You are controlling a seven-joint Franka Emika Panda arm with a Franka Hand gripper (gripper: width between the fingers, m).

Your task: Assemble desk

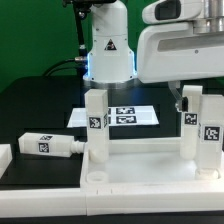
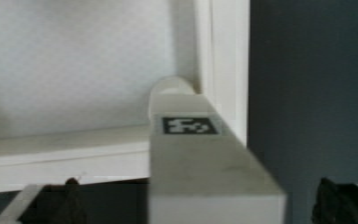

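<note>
**Op:** Three legs [image 1: 95,125] looked upright in the top [image 1: 140,165], which lay at the front of the table [image 1: 30,100]. A loose leg [image 1: 50,145] lay beside it, on the exterior view's left.

**Desk:** So one to go?

**Op:** One, I judged, unless a standing one wasn't fully seated.

**Desk:** And the gripper [image 2: 197,203]?

**Op:** The exterior view gave me the count but hid one of the fingers [image 2: 48,205]. The wrist view showed them spread either side of a leg [image 2: 202,150], with gaps on both sides, so I held nothing.
</note>
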